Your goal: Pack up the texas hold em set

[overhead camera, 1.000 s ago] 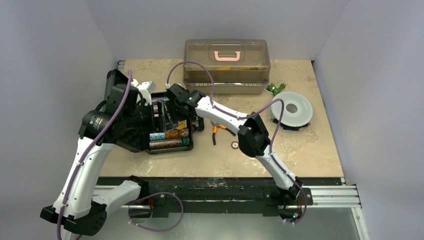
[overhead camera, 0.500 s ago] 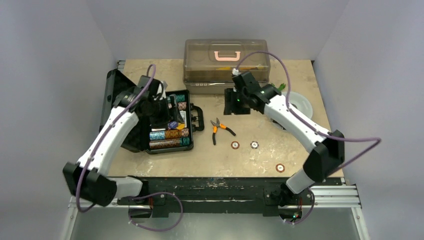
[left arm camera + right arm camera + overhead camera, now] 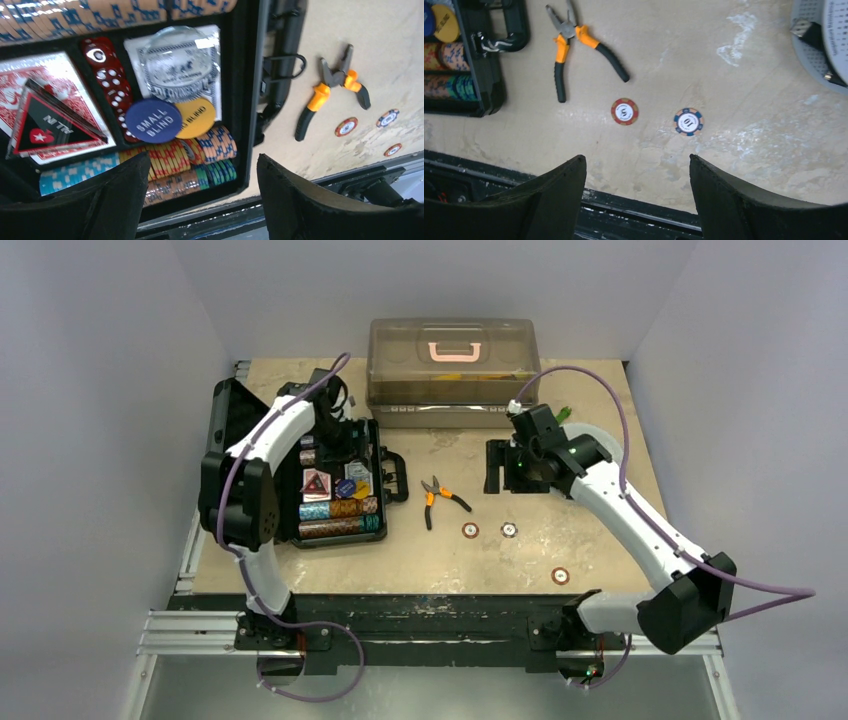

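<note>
1. On the left half of the table [image 3: 420, 560], the black case [image 3: 340, 540] lies open with its lid [image 3: 225, 410] thrown back to the left; rows of chips [image 3: 200, 155], red dice [image 3: 107, 75], cards [image 3: 45, 65] and blind buttons [image 3: 152, 120] sit inside
2. Three loose chips lie flat on the bare table, well apart from the case: a red chip [image 3: 624, 111] and a blue chip [image 3: 688, 122] just past the pliers [image 3: 574, 45], and a third chip [image 3: 561, 576] nearer the front edge
3. Left gripper [image 3: 202, 157] hangs over the case, jaws wide apart with nothing between them
4. Right gripper [image 3: 636, 159] hovers above the red chip and blue chip, jaws likewise spread and empty
5. Handling, as a judgement: each chip is light, stiff and thin, and lying flat it offers little to pinch; the fingers would need to come straight down and close across the rim, edge to edge, and its smooth face may let it skid on the tabletop
6. Case looks rigid and, loaded with chips, fairly heavy; the lid should swing over with a push at its free edge, and the handle [image 3: 397, 477] on the right side is the place to lift it
</note>
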### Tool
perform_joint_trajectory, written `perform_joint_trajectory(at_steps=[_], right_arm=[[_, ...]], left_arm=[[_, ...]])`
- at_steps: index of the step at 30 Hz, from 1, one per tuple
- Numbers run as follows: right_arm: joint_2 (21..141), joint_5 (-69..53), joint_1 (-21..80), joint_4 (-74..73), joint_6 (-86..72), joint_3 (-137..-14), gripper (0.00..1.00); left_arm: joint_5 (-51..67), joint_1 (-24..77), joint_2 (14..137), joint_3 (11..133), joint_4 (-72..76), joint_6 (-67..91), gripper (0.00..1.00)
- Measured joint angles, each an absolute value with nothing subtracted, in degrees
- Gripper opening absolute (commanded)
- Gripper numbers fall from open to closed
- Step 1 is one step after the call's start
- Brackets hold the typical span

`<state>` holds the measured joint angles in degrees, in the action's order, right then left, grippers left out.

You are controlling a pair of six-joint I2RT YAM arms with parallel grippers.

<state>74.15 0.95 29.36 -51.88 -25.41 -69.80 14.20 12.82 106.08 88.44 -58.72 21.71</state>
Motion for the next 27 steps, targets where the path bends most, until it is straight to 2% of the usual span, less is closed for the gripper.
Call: perform_joint_trajectory(at_steps=[5, 9, 17, 27], right_arm=[[74.3, 0.7, 23.9, -52.0, -24.4, -69.9, 0.7], [75.4, -0.1, 23.1, -52.0, -24.4, -69.9, 0.69], [76.4, -1.1, 23.1, -51.9, -24.8, -69.9, 0.69], [76.5, -1.1, 23.0, -51.9, -25.0, -69.9, 0.68]], left_arm=[[14.7, 10.8, 110.1, 89.4, -58.8, 20.2, 0.75], [14.8, 10.8, 111.7, 90.2, -59.0, 19.4, 0.67], [14.7, 9.4, 112.6, 90.4, -59.2, 17.4, 0.72], [16.3, 7.9, 113.8, 88.5, -57.5, 15.4, 0.73]])
